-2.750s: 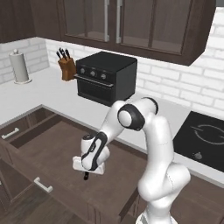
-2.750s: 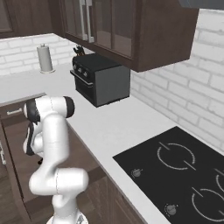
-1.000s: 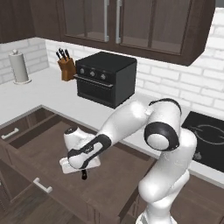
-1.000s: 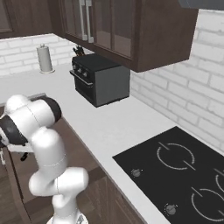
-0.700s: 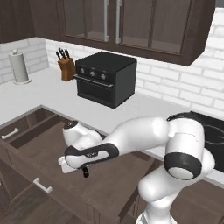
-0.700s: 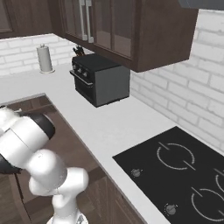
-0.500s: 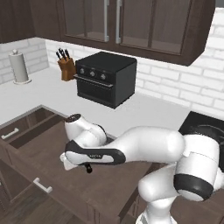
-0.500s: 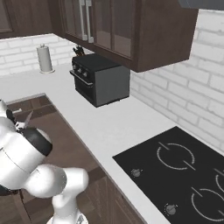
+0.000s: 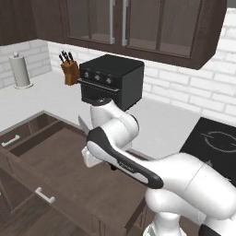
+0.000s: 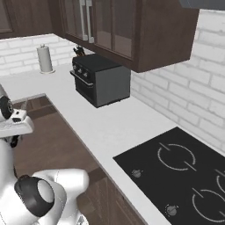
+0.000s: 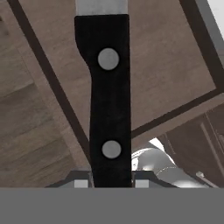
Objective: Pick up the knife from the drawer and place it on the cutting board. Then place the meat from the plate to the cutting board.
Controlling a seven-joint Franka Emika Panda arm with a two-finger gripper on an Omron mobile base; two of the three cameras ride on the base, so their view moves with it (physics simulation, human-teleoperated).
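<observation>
My gripper (image 11: 111, 183) is shut on the knife's black, two-rivet handle (image 11: 109, 100), and the silver blade (image 11: 101, 6) runs away from the hand. In the left base view the hand hangs over the open drawer (image 9: 50, 163), with the grey blade of the knife (image 9: 83, 125) sticking up beside the forearm. Seen along the gripper, the drawer's brown wooden floor (image 11: 170, 74) lies under the knife. The right base view puts the hand at the far left, above the drawer (image 10: 50, 132). The cutting board, plate and meat are out of view.
A black toaster oven (image 9: 110, 85) stands on the white counter behind the drawer, with a knife block (image 9: 70, 73) and a paper towel roll (image 9: 19, 70) to its left. A black cooktop (image 10: 184, 169) lies to the right. Smaller drawer fronts (image 9: 11, 140) sit left.
The arm's elbow and shoulder have swung wide toward the cameras while the hand stayed over the drawer. The hand has turned, and the knife's blade now points upward. The grip is unchanged.
</observation>
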